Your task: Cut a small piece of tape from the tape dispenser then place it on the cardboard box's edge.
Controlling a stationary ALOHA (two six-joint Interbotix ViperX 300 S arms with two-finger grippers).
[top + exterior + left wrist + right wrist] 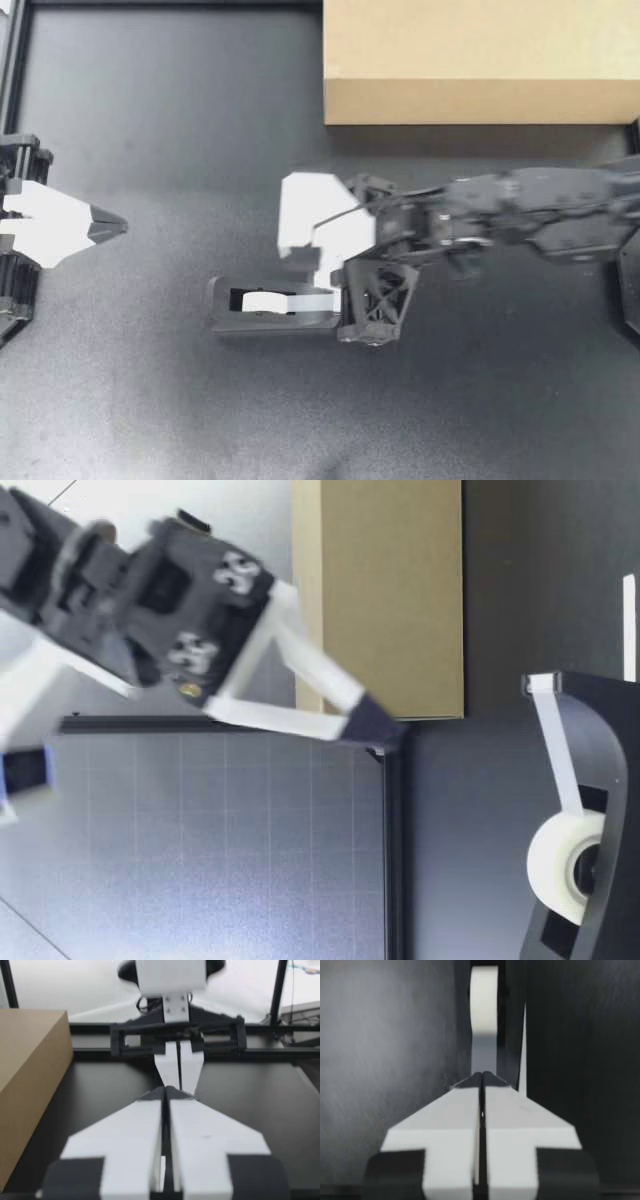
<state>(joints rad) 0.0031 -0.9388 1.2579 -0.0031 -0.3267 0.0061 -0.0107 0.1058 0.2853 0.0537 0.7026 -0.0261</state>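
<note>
While my right arm reaches in past the middle of the table [150,100], the right gripper [330,286] sits over one end of the tape dispenser [225,305], fingers pressed flat together. Nothing shows pinched between them. Right wrist view: tips closed to a thin slit, the tape strip [484,1055] just ahead of them and the tape roll [484,995] farther ahead, seen edge-on inside the dispenser. Low view: the dispenser [605,730] stands upright on the table, roll [560,865] seated in it, strip [555,745] running from the roll up to the dispenser's raised end. I can't tell contact between tips and strip. The left gripper [108,228] is at the table's left edge, well apart from the dispenser, also closed tight and holding nothing. From the left wrist view its tips [165,1091] point at the right gripper [178,1077], whose fingers narrow downward, shut. The cardboard box [480,60] sits at the table's far side, beyond the right arm and apart from both grippers. No tape is visible on its edge.
</note>
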